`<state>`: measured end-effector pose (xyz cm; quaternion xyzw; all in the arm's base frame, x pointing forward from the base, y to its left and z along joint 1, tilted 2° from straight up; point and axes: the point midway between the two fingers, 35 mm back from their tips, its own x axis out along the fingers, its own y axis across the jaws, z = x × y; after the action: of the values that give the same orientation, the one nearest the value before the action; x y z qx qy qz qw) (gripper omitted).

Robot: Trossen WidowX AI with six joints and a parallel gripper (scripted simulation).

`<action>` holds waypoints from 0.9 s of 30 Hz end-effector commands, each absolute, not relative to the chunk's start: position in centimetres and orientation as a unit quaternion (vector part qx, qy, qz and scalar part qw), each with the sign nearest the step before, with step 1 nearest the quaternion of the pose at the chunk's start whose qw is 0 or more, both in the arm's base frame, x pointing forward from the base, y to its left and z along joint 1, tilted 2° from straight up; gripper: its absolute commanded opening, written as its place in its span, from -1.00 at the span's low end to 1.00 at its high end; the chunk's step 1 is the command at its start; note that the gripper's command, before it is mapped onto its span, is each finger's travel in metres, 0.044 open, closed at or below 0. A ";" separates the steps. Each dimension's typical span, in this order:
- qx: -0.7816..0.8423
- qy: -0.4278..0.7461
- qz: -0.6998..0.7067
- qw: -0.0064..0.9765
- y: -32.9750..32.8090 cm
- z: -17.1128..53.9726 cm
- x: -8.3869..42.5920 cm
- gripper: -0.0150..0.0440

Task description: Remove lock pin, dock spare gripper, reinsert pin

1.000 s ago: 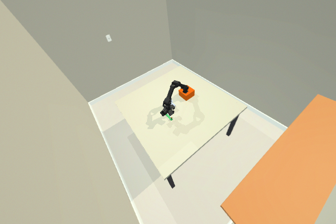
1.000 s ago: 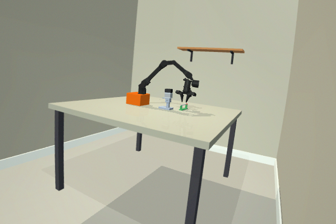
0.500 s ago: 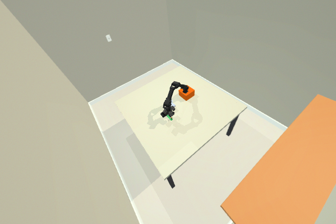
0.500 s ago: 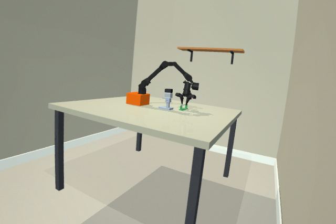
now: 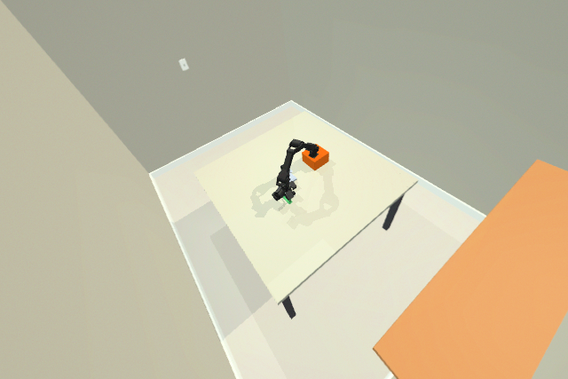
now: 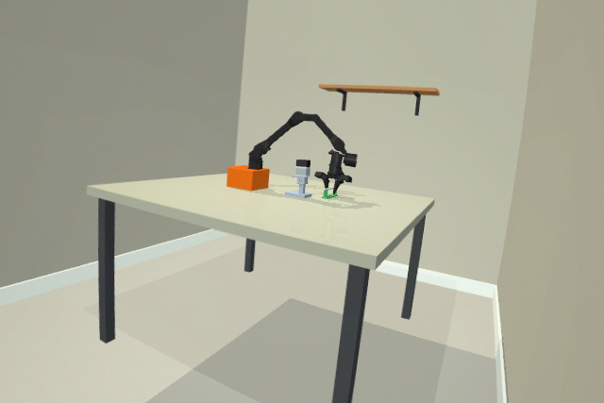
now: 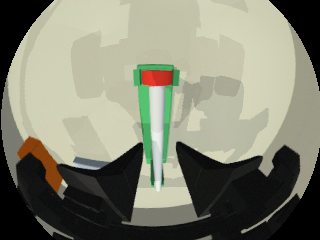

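Note:
The lock pin [image 7: 157,115], white with a red head, lies lengthwise on a green rack [image 7: 144,110] [image 6: 325,193] [image 5: 287,201] on the table. My gripper [image 7: 159,146] [image 6: 331,191] points down, low over the rack. Its fingers stand apart on either side of the pin's shaft, with a gap showing on both sides in the wrist view; it is open and empty. The grey-blue mount [image 6: 302,179] stands upright beside the rack, with a black block [image 6: 303,162] on top. The joint between the block and the socket is too small to read.
The arm's orange base block [image 5: 315,159] [image 6: 247,177] stands behind the mount on the table [image 5: 293,269] [image 6: 219,208]. The mount's flat foot [image 6: 292,193] is close to the gripper's side. A wooden shelf [image 6: 380,89] hangs on the wall.

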<state>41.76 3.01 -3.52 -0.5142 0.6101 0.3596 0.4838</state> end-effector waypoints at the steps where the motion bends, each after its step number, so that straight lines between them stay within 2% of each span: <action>1: -0.512 0.612 0.364 0.480 3.0 -4.3 41.5 0.12; 10: -0.512 0.612 0.364 0.480 3.0 -4.3 41.5 0.12; 17: -0.512 0.612 0.364 0.480 3.0 -4.3 41.5 -0.49; 27: -0.512 0.612 0.364 0.480 3.0 -4.3 41.5 -0.49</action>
<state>41.51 2.97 -4.26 -0.5126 0.6130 0.3619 0.4801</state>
